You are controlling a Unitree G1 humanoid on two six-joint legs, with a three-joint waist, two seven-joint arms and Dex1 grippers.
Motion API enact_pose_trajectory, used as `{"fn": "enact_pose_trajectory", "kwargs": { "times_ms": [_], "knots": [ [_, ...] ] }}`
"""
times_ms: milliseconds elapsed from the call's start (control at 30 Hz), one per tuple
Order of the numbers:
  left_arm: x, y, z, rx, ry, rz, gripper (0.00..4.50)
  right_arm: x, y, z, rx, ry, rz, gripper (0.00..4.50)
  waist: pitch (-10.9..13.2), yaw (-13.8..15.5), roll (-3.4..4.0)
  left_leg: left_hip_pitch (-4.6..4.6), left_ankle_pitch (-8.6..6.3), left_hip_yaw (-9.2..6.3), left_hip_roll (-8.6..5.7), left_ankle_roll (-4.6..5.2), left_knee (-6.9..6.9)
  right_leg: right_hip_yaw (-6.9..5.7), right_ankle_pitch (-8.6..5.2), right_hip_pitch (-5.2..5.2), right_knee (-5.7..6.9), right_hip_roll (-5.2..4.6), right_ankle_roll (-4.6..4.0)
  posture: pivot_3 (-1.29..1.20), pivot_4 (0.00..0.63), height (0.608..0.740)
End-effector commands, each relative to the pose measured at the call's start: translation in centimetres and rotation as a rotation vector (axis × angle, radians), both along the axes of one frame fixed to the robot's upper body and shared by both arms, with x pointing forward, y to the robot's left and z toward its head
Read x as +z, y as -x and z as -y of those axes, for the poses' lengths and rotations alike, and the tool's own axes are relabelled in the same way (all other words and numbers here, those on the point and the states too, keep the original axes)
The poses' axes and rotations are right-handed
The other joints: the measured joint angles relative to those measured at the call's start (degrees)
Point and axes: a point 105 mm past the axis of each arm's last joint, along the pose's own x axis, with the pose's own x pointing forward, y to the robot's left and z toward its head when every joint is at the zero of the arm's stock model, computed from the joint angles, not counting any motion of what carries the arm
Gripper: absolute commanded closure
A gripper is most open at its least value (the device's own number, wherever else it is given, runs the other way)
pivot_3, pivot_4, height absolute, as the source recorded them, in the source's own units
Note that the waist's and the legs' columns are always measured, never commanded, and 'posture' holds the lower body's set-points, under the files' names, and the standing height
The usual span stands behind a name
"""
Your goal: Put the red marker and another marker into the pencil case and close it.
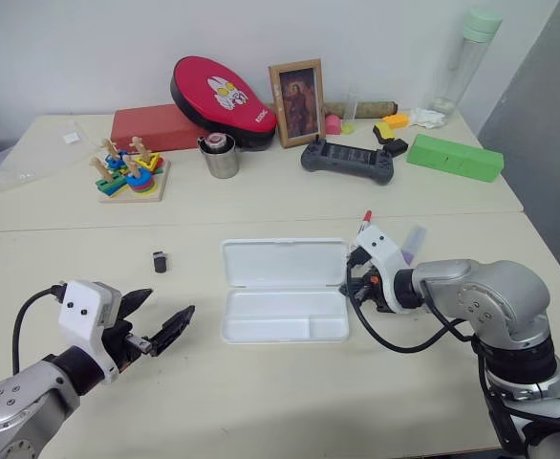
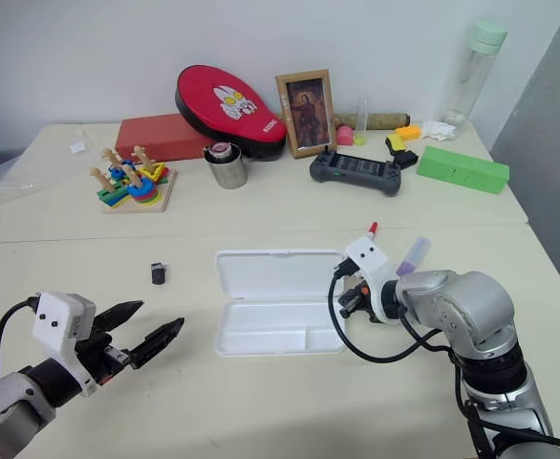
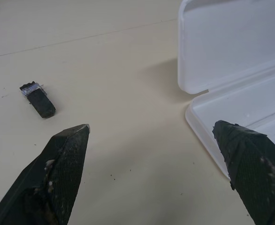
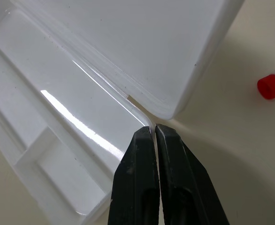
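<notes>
We see the case (image 1: 285,295) lying open on the near table (image 1: 261,402), its lid flat behind the tray, and the tray empty, with a small divider marking off one end compartment (image 4: 64,180). Our right gripper (image 4: 154,131) sits at the case's right end, by the hinge corner where lid and tray meet; its two black fingers (image 4: 133,178) are nearly closed, tips just at the tray's rim, though we cannot tell whether they touch it. The red marker (image 1: 365,220) lies on the table just behind that gripper's white housing, so that from the head we see little more than its red tip; in the right wrist view its red end (image 4: 271,86) lies on the table beside the lid's corner, outside the case. The lilac marker (image 2: 413,256) lies a little further right, also on the table, partly hidden by the right arm. Our left gripper (image 1: 161,318) hovers above the table well left of the case, jaws spread wide and holding nothing; in its wrist view one finger (image 3: 250,164) overlaps the tray's near corner. A small black object (image 1: 160,261) lies on the table between that gripper and the lid, apart from both. On the far table stand a green box (image 1: 454,157), a black controller (image 1: 348,159), a framed picture (image 1: 297,101) and a metal cup (image 1: 222,157)
</notes>
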Motion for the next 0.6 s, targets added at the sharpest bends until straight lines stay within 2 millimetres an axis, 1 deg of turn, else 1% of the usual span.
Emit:
{"fn": "enact_pose_trajectory", "kwargs": {
  "times_ms": [33,133,233,267,600],
  "knots": [
    [0.12,-0.02,0.05,-0.007,-0.012,0.006,0.0,0.97,0.34,-0.05,0.021,-0.016,0.035,4.47,0.0,0.0,0.0,0.0,0.0,0.0,0.0,0.0,0.0,0.0,0.0,0.0,0.0,0.0,0.0,0.0,0.15,0.74],
    [0.1,-0.03,0.05,-0.006,-0.012,0.006,0.0,0.89,0.42,-0.06,0.024,-0.015,0.034,4.47,0.0,0.0,0.0,0.0,0.0,0.0,0.0,0.0,0.0,0.0,0.0,0.0,-0.01,0.0,0.0,0.0,0.15,0.74],
    [0.15,-0.1,0.01,-0.006,-0.014,0.008,0.0,0.65,0.3,-0.02,0.028,-0.003,0.045,4.0,0.0,0.0,0.0,0.0,0.0,0.0,0.0,0.0,0.0,0.0,0.0,0.0,-0.01,0.0,0.0,0.0,0.15,0.74],
    [0.15,-0.11,0.01,-0.006,-0.014,0.008,0.0,0.61,0.27,-0.01,0.028,-0.001,0.047,3.67,0.0,0.0,0.0,0.0,0.0,0.0,0.0,0.0,0.0,0.0,0.0,0.0,-0.01,0.0,0.0,0.0,0.15,0.74],
    [0.06,-0.11,-0.06,-0.004,-0.014,0.005,0.0,0.87,0.26,0.58,0.034,0.001,0.049,1.32,0.0,0.0,-0.01,0.0,0.0,0.0,0.0,0.0,0.0,0.0,0.0,0.01,-0.01,0.0,0.0,0.0,0.15,0.74]
  ]
}}
